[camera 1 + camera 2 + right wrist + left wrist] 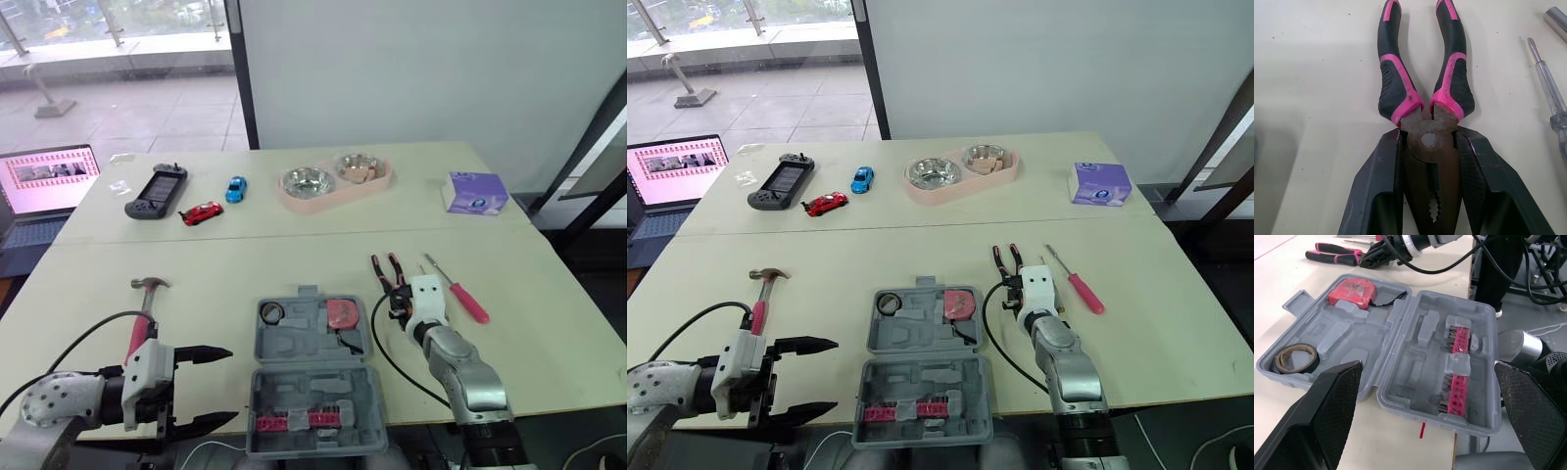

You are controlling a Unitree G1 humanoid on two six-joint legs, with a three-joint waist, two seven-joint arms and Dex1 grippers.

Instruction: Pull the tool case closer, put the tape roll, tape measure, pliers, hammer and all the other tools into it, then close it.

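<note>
The grey tool case [304,341] lies open near the table's front edge. Its tray holds the tape roll [271,312] and the red tape measure [342,315], and its lid holds pink bits [1458,372]. The pink-and-black pliers [1422,98] lie flat on the table to the right of the case. My right gripper [1430,136] is shut on their metal head, one finger against each side. A pink-handled screwdriver [460,292] lies right of the pliers. The hammer [145,299] lies left of the case. My left gripper [211,387] is open, holds nothing, and points at the case from its left.
Across the far half of the table stand a pink double pet bowl [333,181], a purple tissue pack [475,191], a black game controller [155,191], a red toy car [201,212] and a blue one [236,189]. A laptop [44,186] sits beyond the left edge.
</note>
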